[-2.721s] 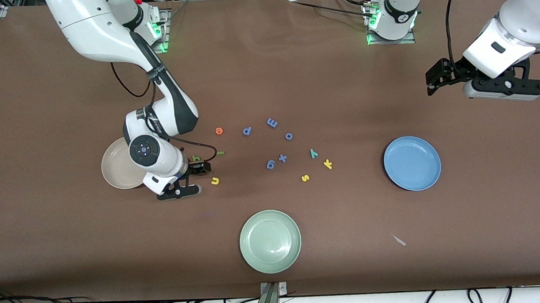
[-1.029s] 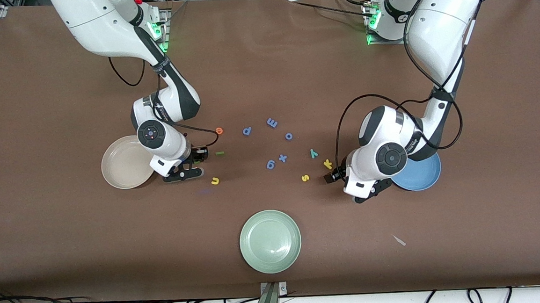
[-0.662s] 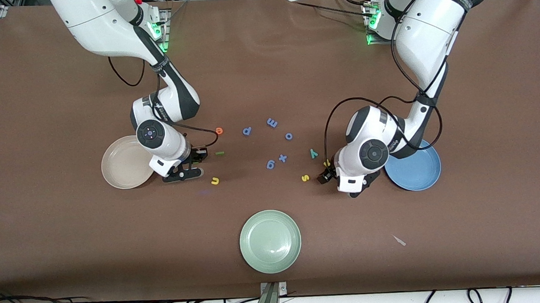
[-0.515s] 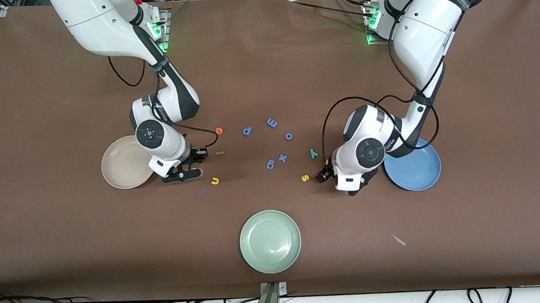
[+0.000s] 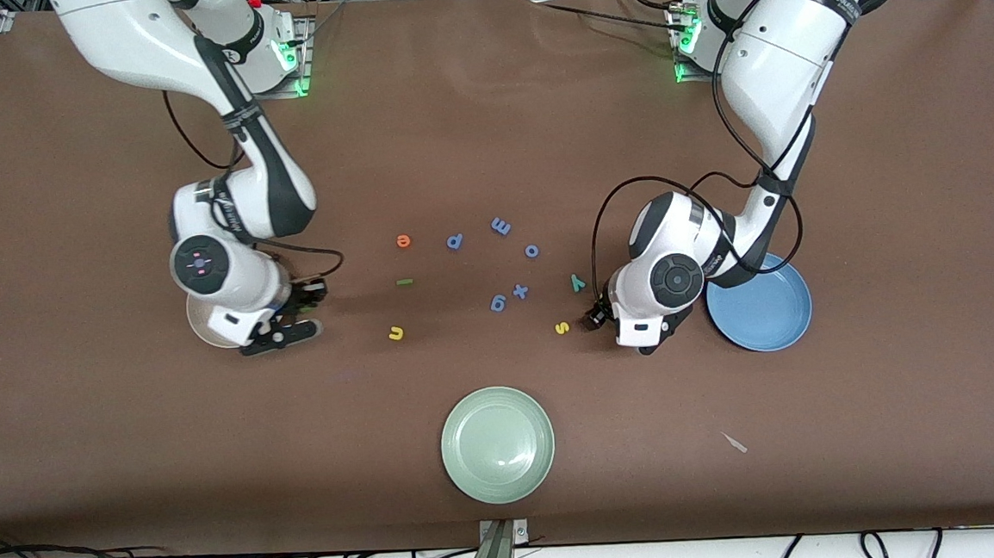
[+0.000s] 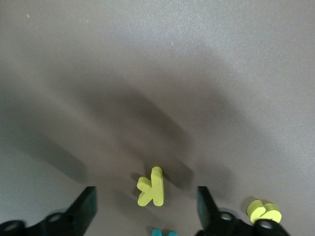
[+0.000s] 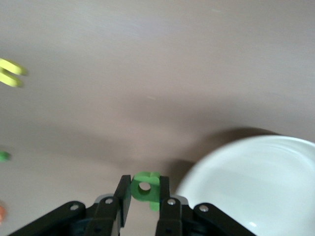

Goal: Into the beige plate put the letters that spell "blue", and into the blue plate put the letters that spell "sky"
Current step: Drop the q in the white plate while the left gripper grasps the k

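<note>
your right hand (image 7: pixel 144 196) pinches the green b (image 7: pixel 145 189) and hangs just off the rim of the beige plate (image 7: pixel 256 182); your next move, as i judge it, is to carry it over the plate's middle and spread the fingers so the letter drops inside, not on the rim. your left hand (image 6: pixel 143 209) is spread, low over the desk (image 5: pixel 487 124), with the yellow k (image 6: pixel 152 187) between its fingers but not yet touched; it needs to come down squarely and close on the k, then go to the blue plate (image 5: pixel 766 306) just beside that arm.

count what remains: of "blue", one b in your grip and three on the desk, the orange e (image 5: pixel 403 241), the green l (image 5: pixel 404 281) and the yellow u (image 5: pixel 395 333). of "sky", all three lie out: the k, the yellow s (image 5: pixel 561 328) and the teal y (image 5: pixel 577 283). five periwinkle letters (image 5: pixel 498 302) stay put. three plates: beige, blue and a pale green plate (image 5: pixel 498 445), none holding any letter that you can see.
</note>
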Available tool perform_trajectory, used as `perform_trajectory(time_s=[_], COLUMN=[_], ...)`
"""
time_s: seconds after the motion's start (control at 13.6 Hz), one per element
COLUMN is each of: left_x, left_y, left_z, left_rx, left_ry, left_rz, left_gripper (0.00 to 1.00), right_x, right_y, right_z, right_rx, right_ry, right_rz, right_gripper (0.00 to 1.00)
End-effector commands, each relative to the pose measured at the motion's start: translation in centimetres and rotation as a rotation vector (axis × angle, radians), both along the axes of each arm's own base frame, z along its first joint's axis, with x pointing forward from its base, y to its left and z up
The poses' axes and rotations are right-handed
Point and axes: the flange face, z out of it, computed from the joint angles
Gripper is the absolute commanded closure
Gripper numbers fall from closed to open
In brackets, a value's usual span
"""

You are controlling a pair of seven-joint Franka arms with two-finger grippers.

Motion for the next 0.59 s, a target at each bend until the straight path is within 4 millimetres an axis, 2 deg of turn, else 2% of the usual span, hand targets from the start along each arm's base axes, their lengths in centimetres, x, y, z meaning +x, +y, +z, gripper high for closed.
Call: perform_trajectory(time_s=[0.0,0.07,0.22,0.29,0.37,0.51], left_x=[-0.5,-0.4,-1.0,-1.3,-1.2,-1.2], left_y=[-0.3,-0.2,-0.4,-0.7,-0.6,-0.8], left_z=[0.4,0.4,-0.3,-0.4,-0.4,-0.4], left_rx=[0.02,0.02,0.023,0.026,0.025,0.023], left_ry=[-0.012,-0.012,0.0,0.002,0.001,-0.003], left_rz=[0.0,0.002,-0.004,-0.011,-0.009,-0.011], left_gripper=[0.23,0.3,0.33,0.34,0.41,0.59], right_x=[0.1,0.3,0.6,0.7,0.7,1.1], right_y=[-4.0,-5.7,-8.7,-9.1,-8.9,-7.6], right_z=[0.4,-0.1,-1.1,-1.1,-1.2,-0.5], right_rx=[-0.011,-0.02,-0.025,-0.026,-0.027,-0.027], right_ry=[0.033,0.04,0.053,0.053,0.05,0.035], right_rz=[0.012,-0.014,-0.058,-0.076,-0.081,-0.109], right_gripper=[0.93,0.93,0.91,0.57,0.01,0.0])
